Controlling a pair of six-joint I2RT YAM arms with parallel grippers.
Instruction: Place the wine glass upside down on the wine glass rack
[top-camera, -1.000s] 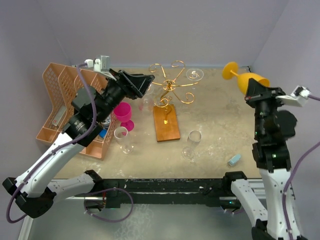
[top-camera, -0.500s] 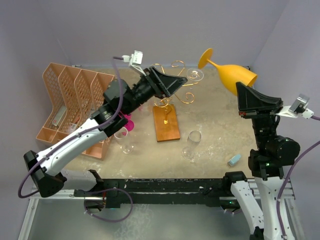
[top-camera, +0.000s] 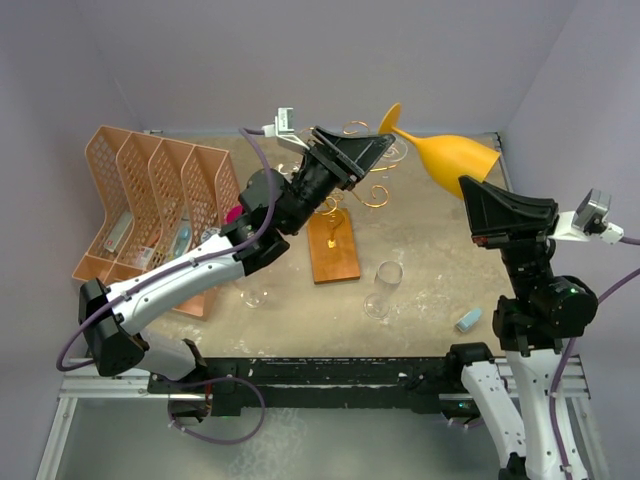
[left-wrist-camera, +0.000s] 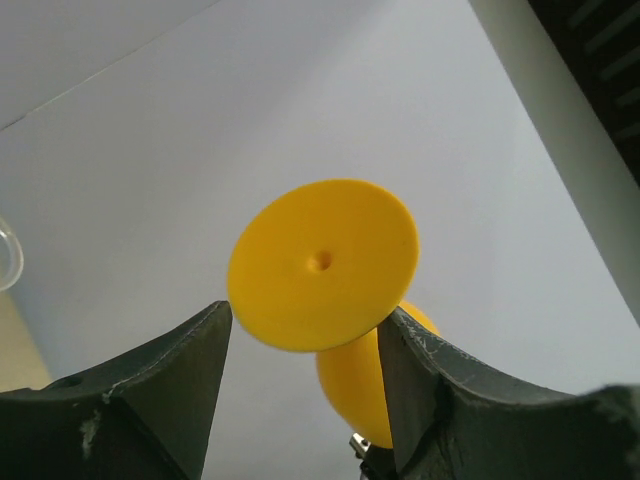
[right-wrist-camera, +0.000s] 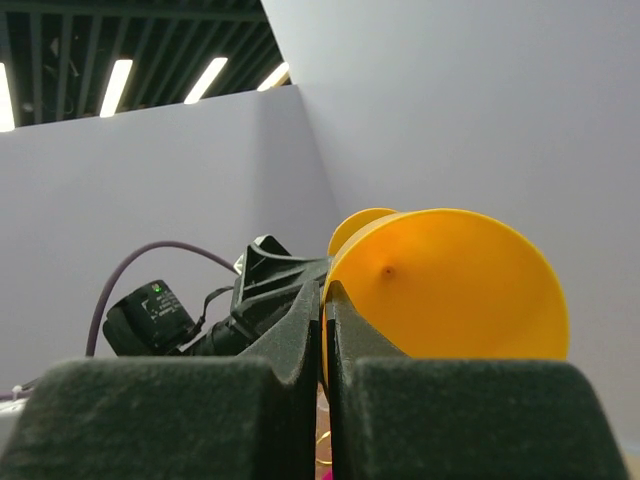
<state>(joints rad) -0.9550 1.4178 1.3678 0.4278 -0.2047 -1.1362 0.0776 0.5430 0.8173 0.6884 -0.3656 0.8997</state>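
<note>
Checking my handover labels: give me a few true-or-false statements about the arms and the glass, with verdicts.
1. The right hand pinches the yellow wine glass at its bowl rim. True.
2. The left hand is shut on the stem. False: it is open, flanking the foot.
3. The yellow wine glass hangs from the wine glass rack. False: it is in the air, lying sideways.
4. A clear glass stands on the table beside the rack's base. True.
</note>
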